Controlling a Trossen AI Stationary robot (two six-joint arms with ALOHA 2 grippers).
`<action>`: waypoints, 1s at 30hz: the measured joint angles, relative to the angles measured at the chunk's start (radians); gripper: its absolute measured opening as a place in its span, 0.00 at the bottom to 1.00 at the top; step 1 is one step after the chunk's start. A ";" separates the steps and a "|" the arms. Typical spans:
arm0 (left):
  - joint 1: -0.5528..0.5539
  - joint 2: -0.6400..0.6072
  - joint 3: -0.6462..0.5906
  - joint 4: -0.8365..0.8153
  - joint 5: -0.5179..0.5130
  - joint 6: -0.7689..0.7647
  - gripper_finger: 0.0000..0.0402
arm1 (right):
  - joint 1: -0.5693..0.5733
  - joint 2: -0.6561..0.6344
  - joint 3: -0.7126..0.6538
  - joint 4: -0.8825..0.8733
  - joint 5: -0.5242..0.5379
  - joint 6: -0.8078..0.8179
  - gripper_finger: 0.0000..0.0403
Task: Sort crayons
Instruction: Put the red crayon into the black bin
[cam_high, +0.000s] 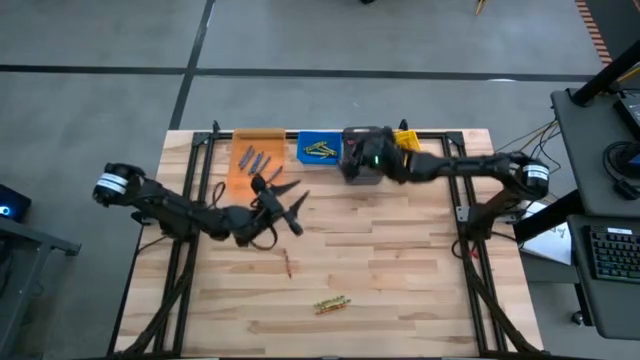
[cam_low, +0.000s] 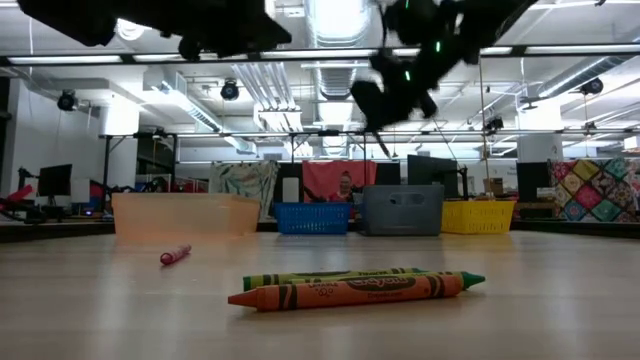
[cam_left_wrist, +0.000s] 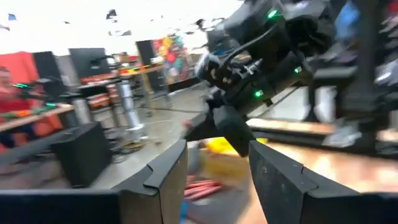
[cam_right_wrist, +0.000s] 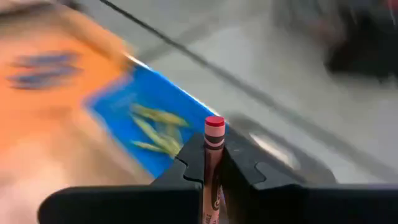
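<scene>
Above grey bin (cam_high: 362, 172): red crayon (cam_right_wrist: 213, 163) in right gripper (cam_right_wrist: 212, 167)

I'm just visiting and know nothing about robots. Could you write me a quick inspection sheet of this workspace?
Surface: wooden table.
Job's things: red crayon and a green-and-orange pair loose; blue crayons in orange bin, yellow-green ones in blue bin; grey bin, yellow bin.
Clutter: nothing seen.
Grippers: left gripper open, empty; right gripper pinching a red crayon above the bins.
Cables: wires beside the table.
Surroundings: desk with keyboard; person behind.
</scene>
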 joint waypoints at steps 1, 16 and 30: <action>0.027 -0.006 0.000 -0.017 0.002 0.018 0.38 | -0.057 0.009 0.000 -0.044 -0.012 0.054 0.04; 0.419 -0.093 -0.002 -0.338 0.356 -0.149 0.27 | -0.338 0.217 0.042 -0.132 -0.478 0.143 0.13; 0.412 -0.199 0.107 -0.955 0.646 -0.200 0.26 | -0.280 0.133 0.164 -0.364 -0.485 0.144 0.35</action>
